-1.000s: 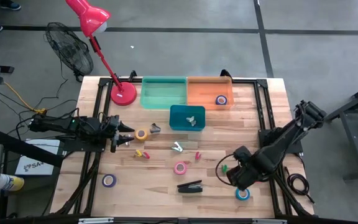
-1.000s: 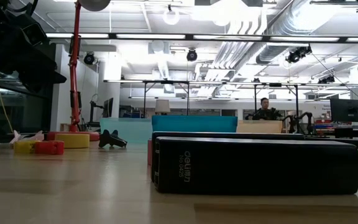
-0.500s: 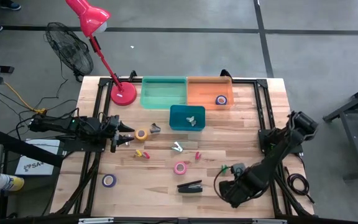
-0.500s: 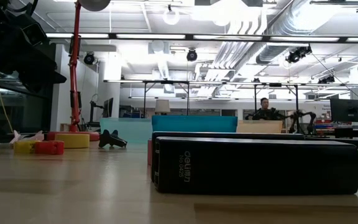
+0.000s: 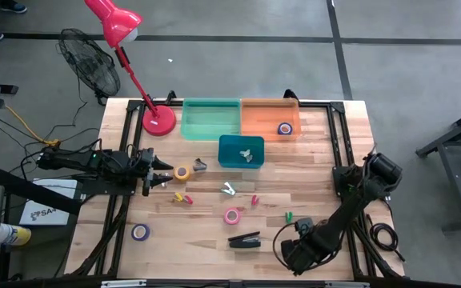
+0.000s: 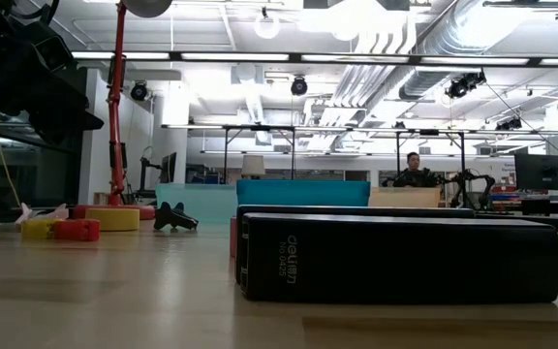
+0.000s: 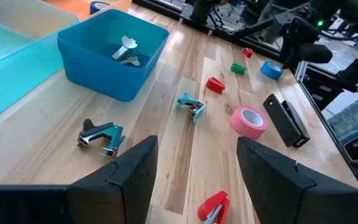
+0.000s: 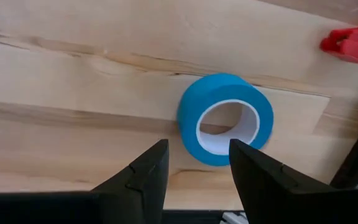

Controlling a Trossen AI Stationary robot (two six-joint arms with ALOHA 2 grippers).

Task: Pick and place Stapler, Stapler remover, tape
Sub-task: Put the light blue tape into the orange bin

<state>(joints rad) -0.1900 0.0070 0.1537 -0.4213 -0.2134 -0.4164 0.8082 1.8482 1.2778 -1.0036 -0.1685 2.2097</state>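
Observation:
The black stapler (image 5: 245,239) lies flat near the table's front edge, also in the low view (image 6: 400,257). A blue tape roll (image 8: 225,118) lies flat on the wood under my right gripper (image 8: 194,165), which points down, open, above it. In the high view that gripper (image 5: 298,254) hides the roll. Pink tape (image 5: 231,215), yellow tape (image 5: 182,173) and purple tape (image 5: 140,232) lie on the table. A dark staple remover (image 7: 101,135) and a teal one (image 7: 191,106) lie mid-table. My left gripper (image 5: 166,178) waits open at the left.
At the back stand a green bin (image 5: 210,118), an orange bin (image 5: 266,108) holding a tape roll (image 5: 285,128), and a blue bin (image 5: 232,160) holding a remover (image 5: 246,154). A red lamp base (image 5: 158,122) is back left. Small red and green pieces lie about.
My right gripper has gone down and toward the table's near edge, rolling at the wrist, and now stands over the blue tape roll, hiding it in the high view. The roll and the other things have stayed where they were.

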